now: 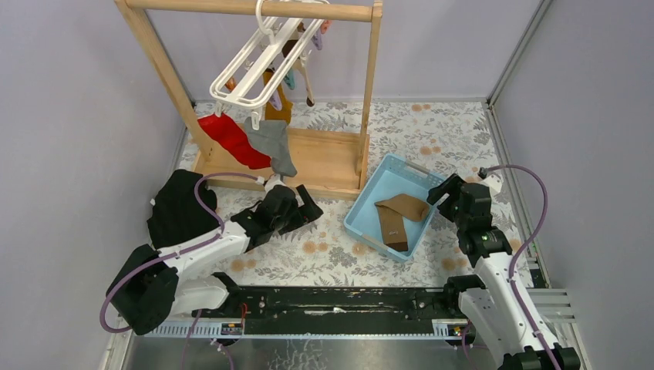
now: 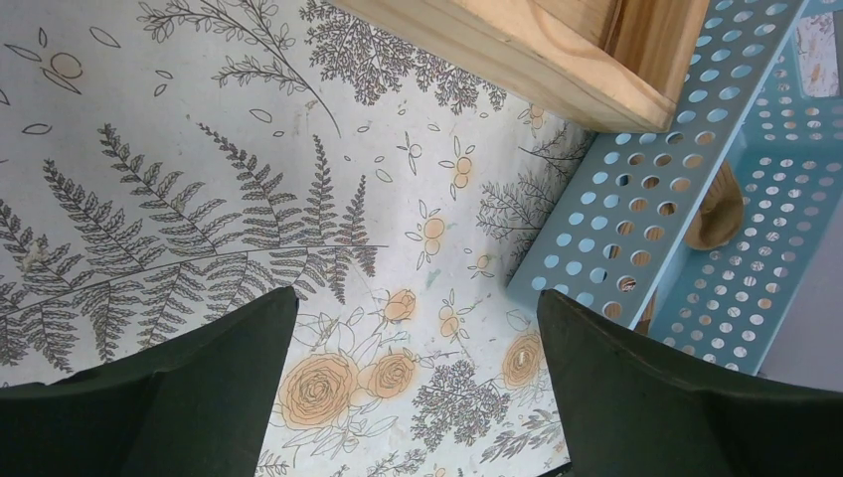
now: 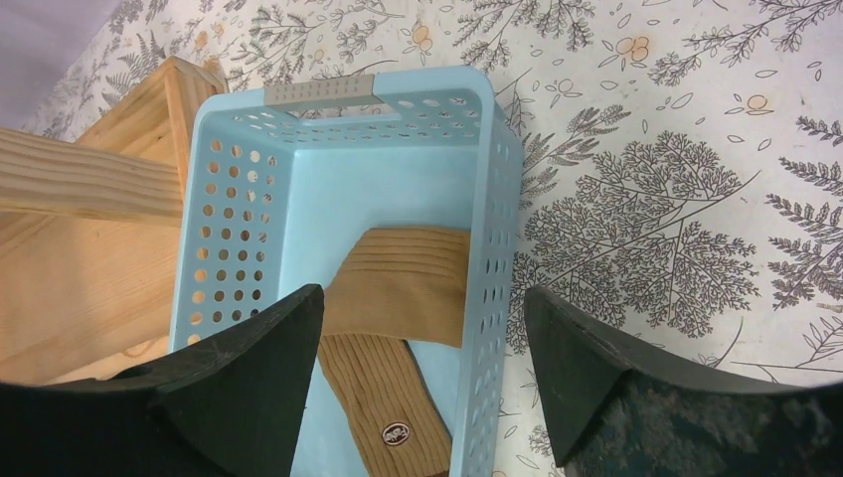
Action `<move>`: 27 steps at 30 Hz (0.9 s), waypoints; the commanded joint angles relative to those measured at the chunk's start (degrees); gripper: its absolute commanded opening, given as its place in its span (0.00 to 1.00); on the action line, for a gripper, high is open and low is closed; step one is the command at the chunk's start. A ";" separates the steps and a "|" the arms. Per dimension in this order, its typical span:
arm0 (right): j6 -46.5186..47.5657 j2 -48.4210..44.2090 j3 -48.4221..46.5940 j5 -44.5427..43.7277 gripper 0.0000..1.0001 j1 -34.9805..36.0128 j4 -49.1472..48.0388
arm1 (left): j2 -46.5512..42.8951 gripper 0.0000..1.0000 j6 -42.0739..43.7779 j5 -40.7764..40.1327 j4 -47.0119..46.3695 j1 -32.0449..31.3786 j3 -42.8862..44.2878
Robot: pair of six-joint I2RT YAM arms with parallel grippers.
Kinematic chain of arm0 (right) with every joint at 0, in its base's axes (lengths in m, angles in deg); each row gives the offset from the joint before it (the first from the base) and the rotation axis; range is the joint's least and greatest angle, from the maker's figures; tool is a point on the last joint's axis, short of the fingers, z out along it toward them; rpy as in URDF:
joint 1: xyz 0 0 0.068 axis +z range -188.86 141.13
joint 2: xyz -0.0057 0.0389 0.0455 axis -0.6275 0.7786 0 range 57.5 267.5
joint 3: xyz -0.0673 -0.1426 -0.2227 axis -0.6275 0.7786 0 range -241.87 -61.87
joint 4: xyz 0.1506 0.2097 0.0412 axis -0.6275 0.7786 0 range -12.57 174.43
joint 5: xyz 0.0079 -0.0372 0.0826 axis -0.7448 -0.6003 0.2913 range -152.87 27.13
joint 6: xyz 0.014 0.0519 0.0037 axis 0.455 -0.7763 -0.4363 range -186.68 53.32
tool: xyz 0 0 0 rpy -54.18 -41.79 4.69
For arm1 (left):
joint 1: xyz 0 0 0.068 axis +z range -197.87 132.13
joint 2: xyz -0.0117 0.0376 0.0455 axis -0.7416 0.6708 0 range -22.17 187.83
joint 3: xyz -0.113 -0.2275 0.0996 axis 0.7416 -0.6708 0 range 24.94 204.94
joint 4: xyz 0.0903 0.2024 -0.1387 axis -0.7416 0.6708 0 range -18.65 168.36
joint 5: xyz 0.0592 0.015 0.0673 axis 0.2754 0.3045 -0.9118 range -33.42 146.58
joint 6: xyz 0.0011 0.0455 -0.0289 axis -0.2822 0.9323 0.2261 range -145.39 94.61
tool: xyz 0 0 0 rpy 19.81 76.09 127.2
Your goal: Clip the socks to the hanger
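One brown sock lies folded over itself in a light blue perforated basket (image 1: pixel 364 208). In the right wrist view one part of the sock (image 3: pixel 403 280) overlaps the other part (image 3: pixel 383 397), which bears a small oval label. The white hanger (image 1: pixel 262 58) hangs by its hook from the wooden rail, with small coloured clips below. My right gripper (image 1: pixel 441 190) is open, above the basket's right wall (image 3: pixel 487 298). My left gripper (image 1: pixel 302 202) is open and empty over the floral cloth (image 2: pixel 418 388), left of the basket (image 2: pixel 636 219).
A wooden rail stand (image 1: pixel 320 158) stands at the back, its base corner (image 2: pixel 557 70) close to the left gripper. A red sock (image 1: pixel 231 139) and a grey sock (image 1: pixel 274 142) hang from the hanger, a mustard one (image 1: pixel 276 104) behind. A black cloth (image 1: pixel 181 206) lies at left.
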 commanded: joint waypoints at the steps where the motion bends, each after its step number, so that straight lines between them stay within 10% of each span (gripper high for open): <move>1: 0.97 0.18 0.38 -0.14 0.80 0.28 -3.77 | 0.14 0.99 2.54 -1.71 -3.29 -0.20 1.26; 18: 3.19 5.72 -0.78 0.74 0.77 0.26 -6.74 | 3.78 0.99 11.27 2.44 -12.96 -4.71 4.56; 22: 3.16 5.86 -0.77 1.83 0.77 0.26 -6.81 | 8.38 0.99 18.89 -16.18 -10.09 -20.06 14.58; 27: 3.77 4.11 -0.76 1.21 0.77 0.19 -4.72 | 19.41 0.99 22.23 -21.70 -8.29 -24.30 27.30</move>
